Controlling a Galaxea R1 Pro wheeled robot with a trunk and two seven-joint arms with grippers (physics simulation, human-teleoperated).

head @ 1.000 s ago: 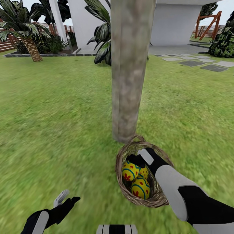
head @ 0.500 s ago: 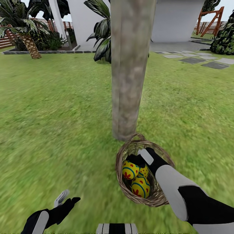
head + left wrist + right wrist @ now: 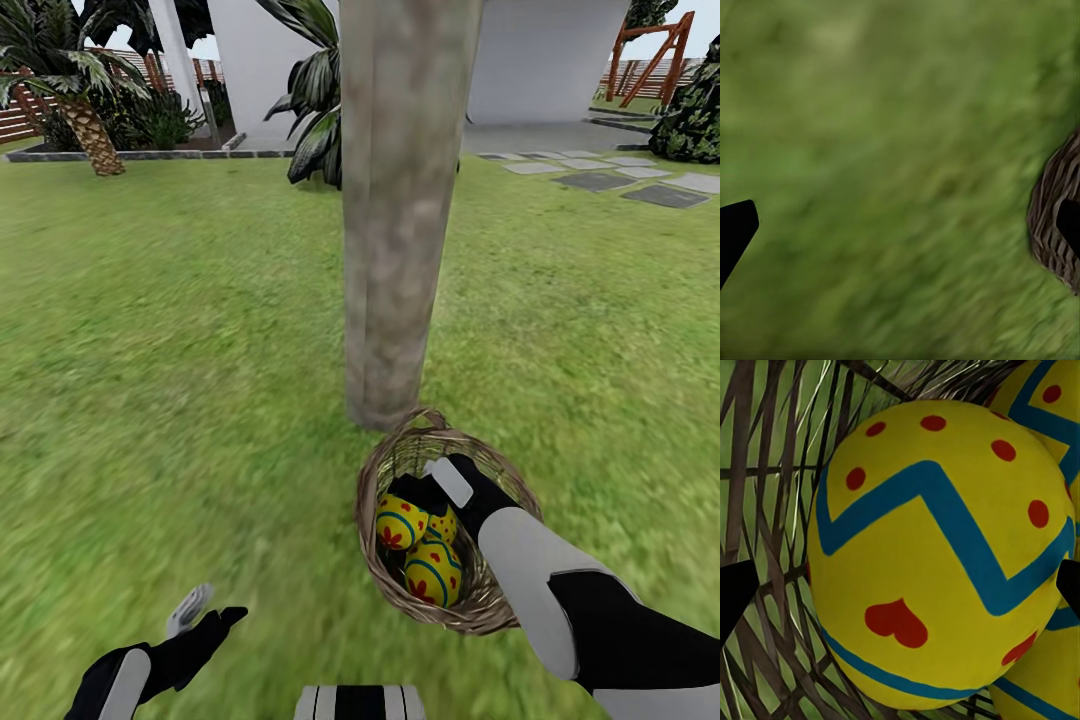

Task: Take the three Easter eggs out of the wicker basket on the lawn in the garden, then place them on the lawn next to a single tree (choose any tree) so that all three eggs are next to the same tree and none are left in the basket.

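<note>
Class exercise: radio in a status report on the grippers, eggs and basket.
Right gripper open inside wicker basket, egg between its fingers. Left gripper open over lawn. Eggs in basket beside tree. Nothing blocking.

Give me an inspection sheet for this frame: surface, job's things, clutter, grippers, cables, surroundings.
Surface: lawn, mottled green grass.
Job's things: basket on the grass at the foot of the tree; three eggs inside it.
Clutter: nothing seen.
Grippers: right gripper is down inside the basket, an egg between its fingertips, contact unclear; left gripper hangs open over grass, holding nothing.
Cables: nothing seen.
Surroundings: palm, white building, paving stones, red wooden frame.
</note>
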